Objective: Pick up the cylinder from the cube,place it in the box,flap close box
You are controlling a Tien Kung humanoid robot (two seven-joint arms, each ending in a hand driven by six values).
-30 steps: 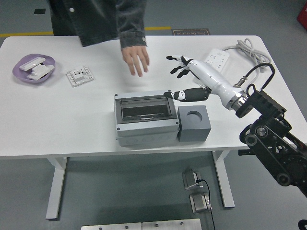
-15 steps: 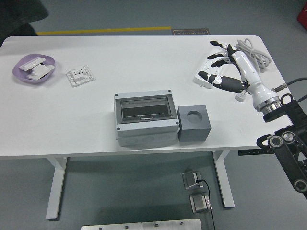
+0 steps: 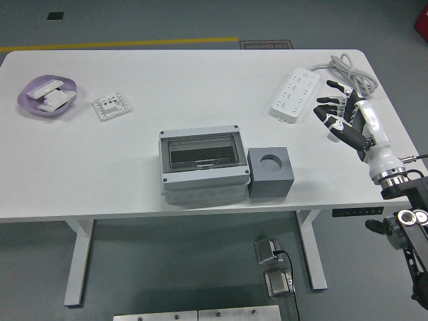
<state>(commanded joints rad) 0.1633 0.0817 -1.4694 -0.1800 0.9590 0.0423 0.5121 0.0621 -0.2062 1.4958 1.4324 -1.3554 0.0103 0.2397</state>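
A grey box (image 3: 202,166) with a clear flap lid lying shut stands at the table's front middle. A dark grey cube (image 3: 270,172) touches its right side; the round hole in the cube's top looks empty. No cylinder shows. My right hand (image 3: 338,114) is at the table's right edge, far right of the cube, fingers spread and holding nothing. My left arm is out of view.
A white power strip (image 3: 294,94) with its cable (image 3: 348,68) lies at the back right, just left of my hand. A purple dish (image 3: 47,95) with white parts and a white switch plate (image 3: 111,105) lie at the back left.
My right hand has drawn back from beside the box to the table's right edge. The person at the far side has gone from view.
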